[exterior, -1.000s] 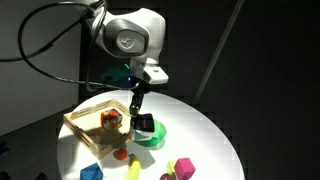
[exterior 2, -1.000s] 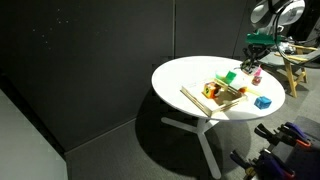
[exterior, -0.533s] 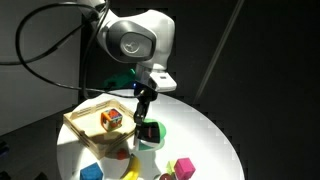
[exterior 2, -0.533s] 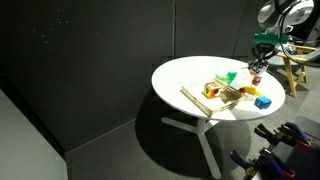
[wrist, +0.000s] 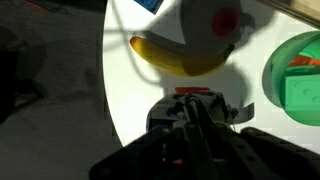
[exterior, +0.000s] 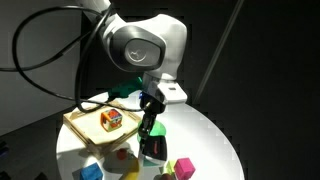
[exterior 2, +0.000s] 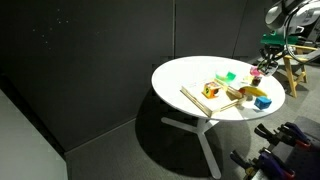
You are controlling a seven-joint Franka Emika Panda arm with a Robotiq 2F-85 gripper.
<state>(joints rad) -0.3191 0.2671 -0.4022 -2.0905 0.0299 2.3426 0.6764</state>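
Gripper (wrist: 197, 106) is dark and blurred in the wrist view. Fingers look together, with something dark pinched between them. It hangs well above the round white table (exterior: 215, 135), with the banana (wrist: 182, 60), a smooth yellow curve, just beyond. The green bowl (wrist: 270, 80) is cut off at the frame edge. The wooden tray (exterior: 78, 128) holding a cube (exterior: 110, 120) sits left.

The room is dim with black walls, and a hard light from above falls on the white worktop (exterior: 212, 128), which glares almost washed out in both exterior views. Its shadow lies sharp on the floor (exterior 2: 195, 128). The arm (exterior: 140, 45) looks soft-edged (all frames are small and grainy). In the wrist view the gripper (wrist: 200, 125) is dark and out of focus.
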